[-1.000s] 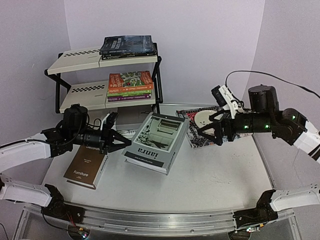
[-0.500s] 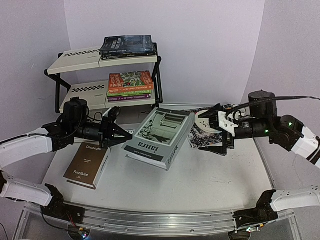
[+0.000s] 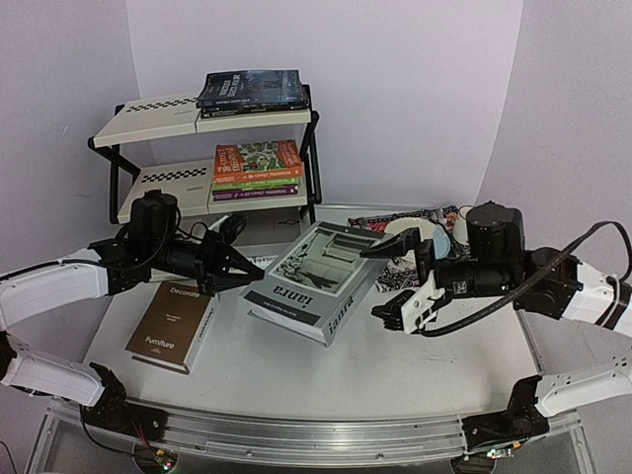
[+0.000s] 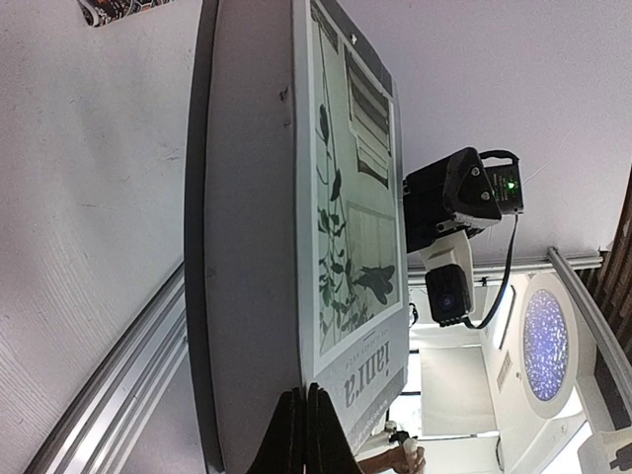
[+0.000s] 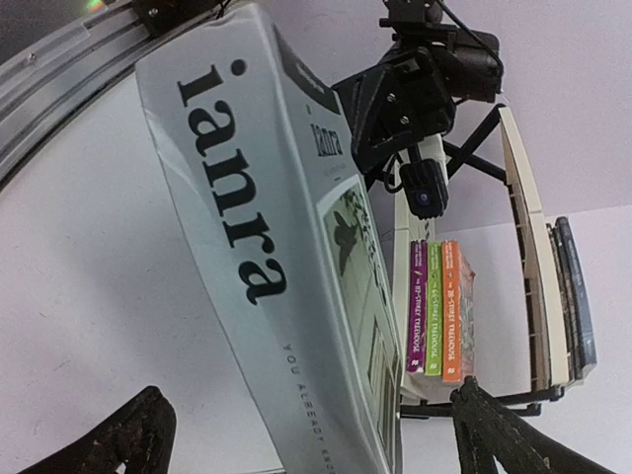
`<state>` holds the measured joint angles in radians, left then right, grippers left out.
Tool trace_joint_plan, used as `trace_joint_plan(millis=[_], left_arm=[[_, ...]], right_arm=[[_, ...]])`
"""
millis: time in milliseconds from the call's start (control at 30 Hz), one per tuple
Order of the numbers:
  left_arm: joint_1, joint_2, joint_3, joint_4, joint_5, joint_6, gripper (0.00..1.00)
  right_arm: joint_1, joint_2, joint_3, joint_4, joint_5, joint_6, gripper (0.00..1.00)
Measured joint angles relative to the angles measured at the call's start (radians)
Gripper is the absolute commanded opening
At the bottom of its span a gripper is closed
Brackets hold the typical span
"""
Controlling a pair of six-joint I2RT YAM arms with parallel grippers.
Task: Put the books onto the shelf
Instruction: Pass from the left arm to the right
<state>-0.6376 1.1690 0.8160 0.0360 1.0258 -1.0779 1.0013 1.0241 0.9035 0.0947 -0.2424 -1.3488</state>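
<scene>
Holds the left gripper [image 3: 247, 280] with fingers pressed together at the left edge of the large grey "ianra" book [image 3: 311, 281], perhaps wedged beneath it. Has that book tilted at mid-table [image 3: 395, 365], short of the shelf [image 3: 158, 118]. Has the right gripper [image 3: 387, 284] with fingers spread wide just beside the book's right edge. Leaves a brown book [image 3: 173, 326] flat at table left, with Treehouse paperbacks [image 3: 257, 170] and dark novels [image 3: 252, 91] on the tiers.

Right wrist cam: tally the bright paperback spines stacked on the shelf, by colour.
purple spine: 1
green spine: 1
orange spine: 1
Total: 3 showing in the right wrist view
</scene>
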Motion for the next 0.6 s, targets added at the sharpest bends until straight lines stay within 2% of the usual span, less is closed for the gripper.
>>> trace_joint_plan(millis=[300,433,600], left_arm=[[0.0,0.0,0.008,0.001,0.045,0.001,0.04],[0.0,0.0,0.009,0.001,0.059,0.005,0.19],[0.0,0.0,0.009,0.014,0.073,0.014,0.34]], right_arm=[[0.016,0.02,-0.002,0.039,0.095,-0.079,0.57],[0.016,0.02,-0.002,0.044,0.111,-0.083,0.41],[0.016,0.02,-0.002,0.039,0.113,-0.062,0.29]])
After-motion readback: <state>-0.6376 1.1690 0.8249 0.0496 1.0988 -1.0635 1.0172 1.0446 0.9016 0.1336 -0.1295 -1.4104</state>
